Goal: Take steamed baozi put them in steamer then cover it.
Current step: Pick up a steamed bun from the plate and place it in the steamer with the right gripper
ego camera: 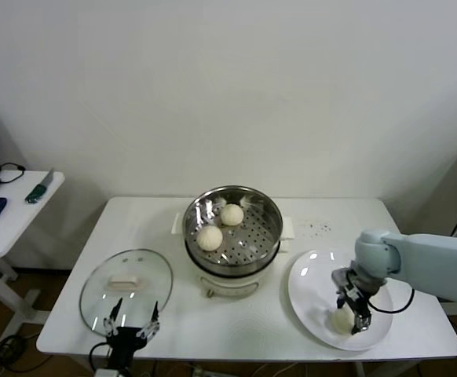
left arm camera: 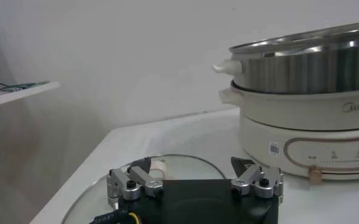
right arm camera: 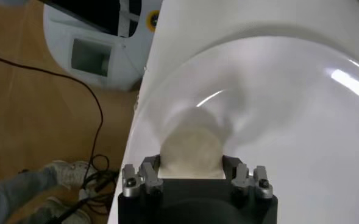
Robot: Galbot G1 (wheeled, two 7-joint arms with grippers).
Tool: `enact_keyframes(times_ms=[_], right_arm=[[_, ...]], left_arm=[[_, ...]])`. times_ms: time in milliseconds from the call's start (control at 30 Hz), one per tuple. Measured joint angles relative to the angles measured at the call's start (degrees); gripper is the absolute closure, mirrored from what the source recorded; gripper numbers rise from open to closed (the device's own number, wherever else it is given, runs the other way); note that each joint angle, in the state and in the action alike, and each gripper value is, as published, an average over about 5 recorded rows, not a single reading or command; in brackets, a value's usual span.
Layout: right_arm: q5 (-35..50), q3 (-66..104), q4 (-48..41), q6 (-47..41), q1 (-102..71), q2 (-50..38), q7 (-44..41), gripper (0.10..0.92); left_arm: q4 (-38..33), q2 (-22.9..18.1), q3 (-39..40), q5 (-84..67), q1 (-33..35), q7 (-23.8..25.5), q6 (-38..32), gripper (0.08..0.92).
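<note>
At the lower right of the head view, the right gripper is clamped on a steamed baozi on the white plate. Two more baozi sit in the steamer at centre. The left gripper, jaws wide and empty, hovers at the glass cover, lower left.

A bare test room or lab, not a home kitchen: a plain white table against an empty white wall, a side desk at nine o'clock, loose cables on the wooden floor.
</note>
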Motion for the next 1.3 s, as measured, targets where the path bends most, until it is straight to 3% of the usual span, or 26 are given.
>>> enact_keyframes(times_ms=[567, 933, 1300], right_arm=[[-3.9, -6.5, 1.8, 16.6, 19.3, 6.0, -3.4, 0.354], [-7.1, -4.8, -0.5, 29.2, 29.8, 15.6, -3.6, 0.35], [-11.0, 2.1, -6.6, 35.6, 26.3, 27.6, -3.1, 0.349]], left_arm=[[-0.3, -0.1, 0.8, 0.4, 0.1, 0.0, 0.1, 0.177], [-0.6, -0.3, 1.6, 1.1, -0.3, -0.1, 0.6, 0.177], [-1.2, -0.6, 1.5, 1.1, -0.1, -0.3, 1.1, 0.177]])
